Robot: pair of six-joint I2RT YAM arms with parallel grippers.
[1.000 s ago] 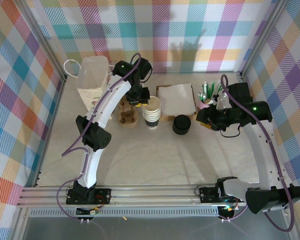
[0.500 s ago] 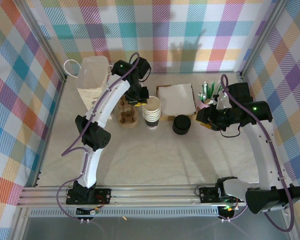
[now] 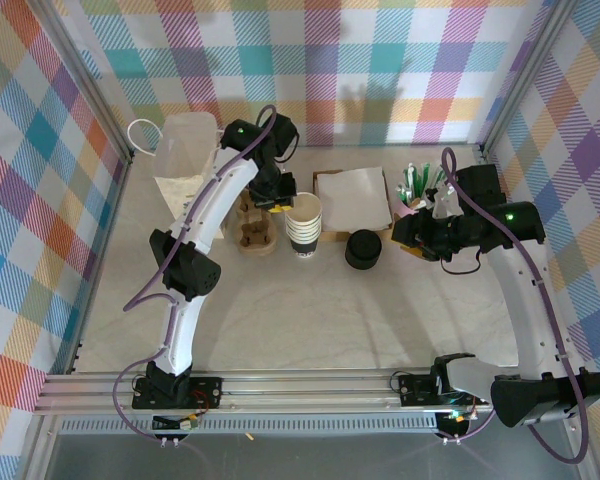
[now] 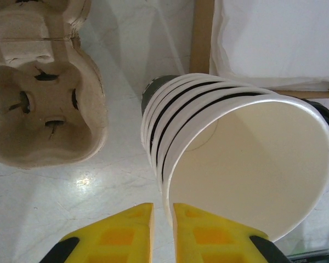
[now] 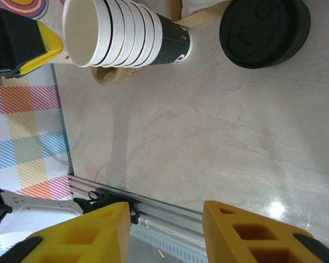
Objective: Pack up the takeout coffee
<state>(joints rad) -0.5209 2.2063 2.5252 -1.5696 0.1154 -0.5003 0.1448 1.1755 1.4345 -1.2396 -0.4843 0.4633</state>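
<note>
The left fingers (image 4: 126,230) are narrow, open beside the rim of the top cup (image 4: 247,164) on the cup stack (image 3: 303,225) mid-worktop, likely to peel one off for the coffee. The right fingers (image 5: 98,224) are spread and empty, hovering near the lid stack (image 5: 263,30), probably placed for capping. No cup is lidded yet.

We take this for a robotics lab cell, not a real café. Plaid cloth walls (image 3: 380,60) close in a marble-look tabletop (image 3: 310,310) on the left, far and right. An aluminium rail (image 3: 310,385) along the near edge carries the left arm (image 3: 205,225) and the right arm (image 3: 532,300). Paper cups (image 3: 303,225), black lids (image 3: 362,248), a pulp cup carrier (image 3: 252,236) and a paper bag (image 3: 180,150) sit like props.
</note>
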